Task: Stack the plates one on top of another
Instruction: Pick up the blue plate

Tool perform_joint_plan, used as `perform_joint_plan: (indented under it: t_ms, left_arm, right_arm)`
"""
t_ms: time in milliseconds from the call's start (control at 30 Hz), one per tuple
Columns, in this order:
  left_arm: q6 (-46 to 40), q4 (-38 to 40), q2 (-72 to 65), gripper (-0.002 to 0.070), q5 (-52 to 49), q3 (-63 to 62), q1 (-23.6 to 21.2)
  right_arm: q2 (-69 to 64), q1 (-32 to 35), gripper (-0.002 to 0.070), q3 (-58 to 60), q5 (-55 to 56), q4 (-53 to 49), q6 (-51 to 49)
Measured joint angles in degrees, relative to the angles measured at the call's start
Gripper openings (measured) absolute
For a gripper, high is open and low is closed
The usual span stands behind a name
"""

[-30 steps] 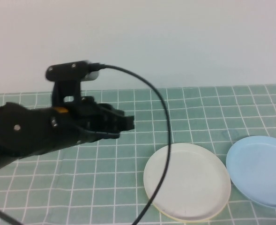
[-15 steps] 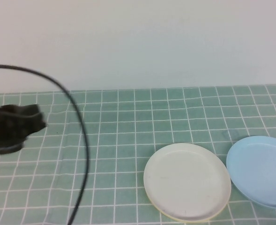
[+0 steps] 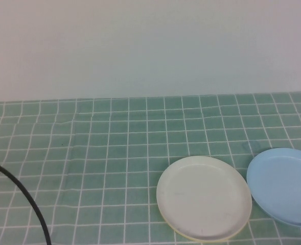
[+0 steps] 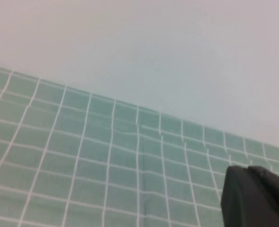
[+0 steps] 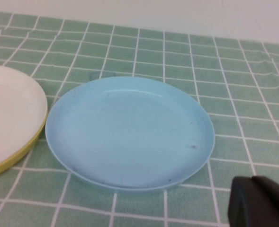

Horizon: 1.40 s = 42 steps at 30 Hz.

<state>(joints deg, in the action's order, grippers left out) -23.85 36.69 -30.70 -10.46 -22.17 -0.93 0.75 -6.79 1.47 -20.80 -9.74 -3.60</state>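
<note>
Green checked tablecloth (image 3: 114,153) holds the white plate (image 3: 204,196) stacked on the yellow plate (image 5: 6,161), light blue plate (image 3: 285,186) beside. Left gripper (image 4: 255,198) and right gripper (image 5: 260,203) both closed, empty.

White plate (image 3: 204,196) over yellow plate (image 5: 6,162), light blue plate (image 3: 285,185), green white-gridded cloth (image 3: 114,153).

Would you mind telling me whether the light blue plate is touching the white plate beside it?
Touching. In the right wrist view, the edge of the light blue plate meets the edge of the white and yellow plates.
</note>
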Motion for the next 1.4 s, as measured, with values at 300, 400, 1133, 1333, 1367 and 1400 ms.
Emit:
perform_joint_plan:
  t_ms: [300,400,1133,1333,1367,1400]
  left_arm:
    - [0.00,0.00,7.43,-0.0001,1.88,7.12,0.00]
    - [0.00,0.00,12.94,-0.0001,2.57,9.23,-2.11]
    - [1.62,0.17,27.57,-0.0001,1.40,19.71,-9.15]
    - [30.60,-25.50,31.13,-0.0001,-2.15,22.38,-9.15]
    - [34.07,-29.52,31.40,-0.0001,-2.79,22.28,-9.15]
    - [37.21,-34.20,31.32,-0.0001,-4.24,22.15,-9.15]
  right_arm:
    - [0.00,0.00,-0.0002,0.00,0.00,0.00,0.00]
    - [0.00,0.00,-0.0002,0.00,0.00,0.03,0.00]
    - [0.00,0.00,-0.0002,0.00,0.00,0.25,0.00]
    - [0.00,0.00,-0.0002,0.00,0.00,0.25,0.00]
    - [0.00,0.00,-0.0002,0.00,0.00,0.25,0.00]
    - [0.00,0.00,-0.0002,0.00,0.00,0.25,0.00]
